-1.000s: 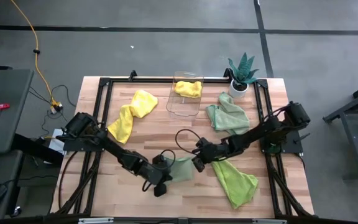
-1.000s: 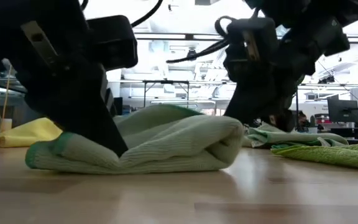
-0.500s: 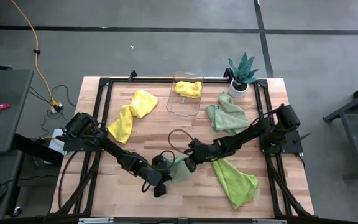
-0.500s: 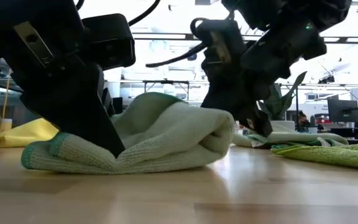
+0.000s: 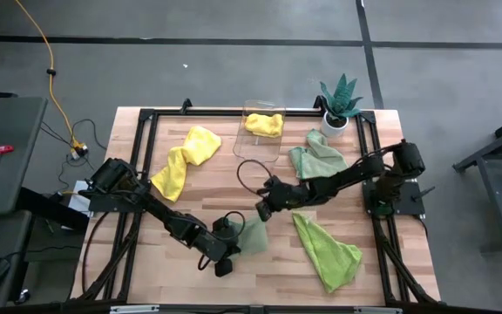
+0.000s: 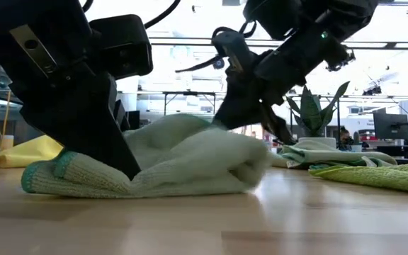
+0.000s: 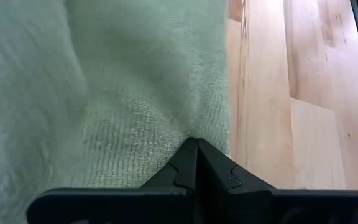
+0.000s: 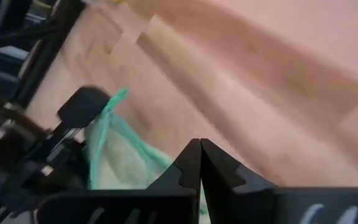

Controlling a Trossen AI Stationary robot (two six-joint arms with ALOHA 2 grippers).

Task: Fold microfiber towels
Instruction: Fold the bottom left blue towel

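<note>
- Bench: wooden top in a black frame, seen from above; clock directions are read on this high view.
- Yellow towel: bunched at about 10 o'clock on the bench, unchanged from the earlier frames.
- Left claw: at about 6 o'clock, fingers together and pinched on the near-left edge of the pale mint towel; it holds the same spot as a second ago. In the left wrist view the closed fingertips press into the cloth.
- Pale mint towel: folded into a thick roll on the bench; in the low view its fold bulges to the right of the left claw.
- Clear bin: at 12 o'clock, with a second yellow towel lying inside.
- Right claw: fingers together, empty, now above and just past the mint towel at its 1 o'clock; a second ago it was lower and further right.
- Mint-green towel: crumpled at 2 o'clock, below the potted plant.
- Lime towel: spread at 4 o'clock, more exposed now that the right arm has swung away.
</note>
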